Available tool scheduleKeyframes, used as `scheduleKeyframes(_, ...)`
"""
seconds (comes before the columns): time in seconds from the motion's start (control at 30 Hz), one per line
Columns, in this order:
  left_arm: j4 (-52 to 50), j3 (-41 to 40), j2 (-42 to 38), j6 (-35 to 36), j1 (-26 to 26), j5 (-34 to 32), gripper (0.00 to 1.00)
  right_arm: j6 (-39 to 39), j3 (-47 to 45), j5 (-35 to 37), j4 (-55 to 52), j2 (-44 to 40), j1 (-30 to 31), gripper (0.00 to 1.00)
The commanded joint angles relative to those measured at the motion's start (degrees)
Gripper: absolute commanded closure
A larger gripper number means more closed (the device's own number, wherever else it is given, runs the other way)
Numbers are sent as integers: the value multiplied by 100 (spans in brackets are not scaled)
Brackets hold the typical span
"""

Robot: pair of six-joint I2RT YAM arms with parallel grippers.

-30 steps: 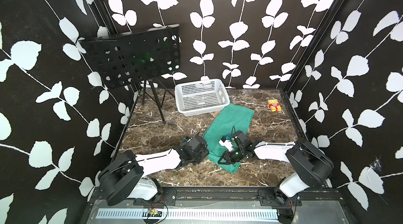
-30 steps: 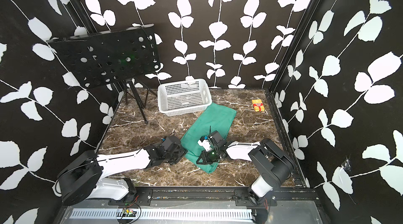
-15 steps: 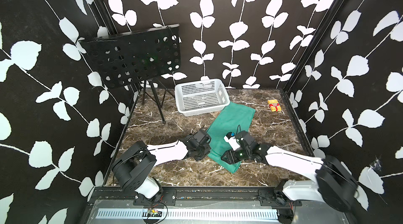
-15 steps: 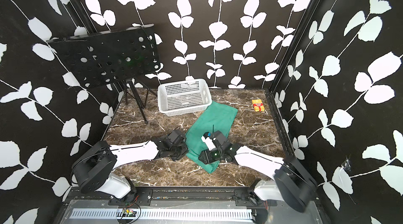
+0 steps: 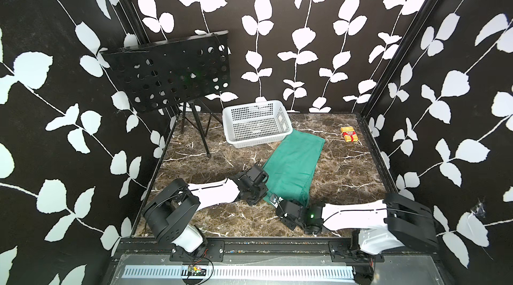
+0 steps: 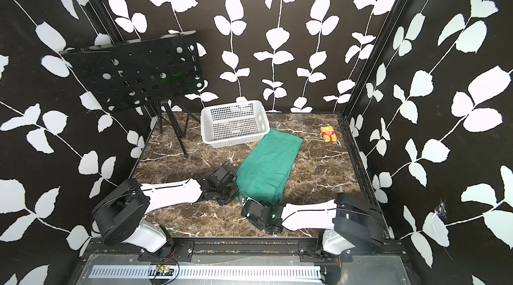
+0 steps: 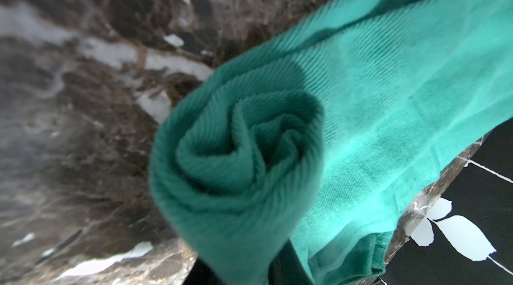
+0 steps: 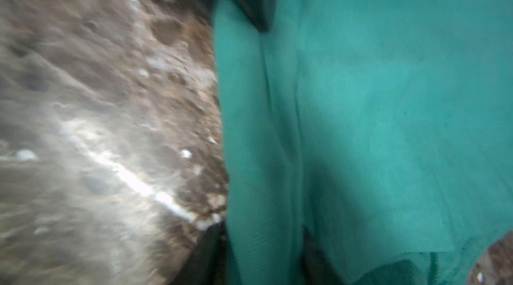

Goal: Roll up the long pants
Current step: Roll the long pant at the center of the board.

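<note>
- On the marbled tabletop [image 5: 211, 217], the long pants [image 5: 294, 164] lie folded into one long green strip. It runs from the near middle toward the far right.
- Far end of the strip: in both top views it meets the near right corner of the white basket [image 5: 258, 140].
- Near end of the strip: wound into a tight spiral. The left wrist view shows this rolled end [image 7: 236, 158] end-on, with the unrolled cloth [image 7: 374, 103] spreading away from it.
- Left gripper [image 5: 265, 196]: low over the tabletop at the near left corner of the strip. Its jaws are clamped on the rolled end, and cloth passes between the dark fingers [image 7: 202, 275].
- Right gripper [image 5: 273, 200]: low at the near edge of the strip, just beside the left gripper. The right wrist view is blurred. A fold of cloth [image 8: 388, 103] lies between the fingers [image 8: 202, 258]; whether the jaws press on it cannot be told.
- Other items: a black perforated music stand [image 5: 172, 75] stands at the far left. A small yellow-and-red box [image 5: 349, 133] lies at the far right, well apart from the pants.
</note>
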Motion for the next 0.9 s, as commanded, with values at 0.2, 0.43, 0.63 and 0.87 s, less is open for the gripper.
scheduleKeyframes(0.2,-1092,73,-965,-29,43,-566,50,735,-132,-1620,533,-235,-474,98)
scheduleKeyframes(0.43,-739,-170,-1373,-33,-46,-272,27,1410,-490,-4188,1514,-245,-1475,100)
scheduleKeyframes(0.63,-176,-41,-818,164,-45,-70,20,1713,-593,-5646,1802,-36,-2325,100)
scheduleKeyframes(0.87,35,188,-289,268,175,-212,37,1610,-699,-5582,1255,-163,-2683,100)
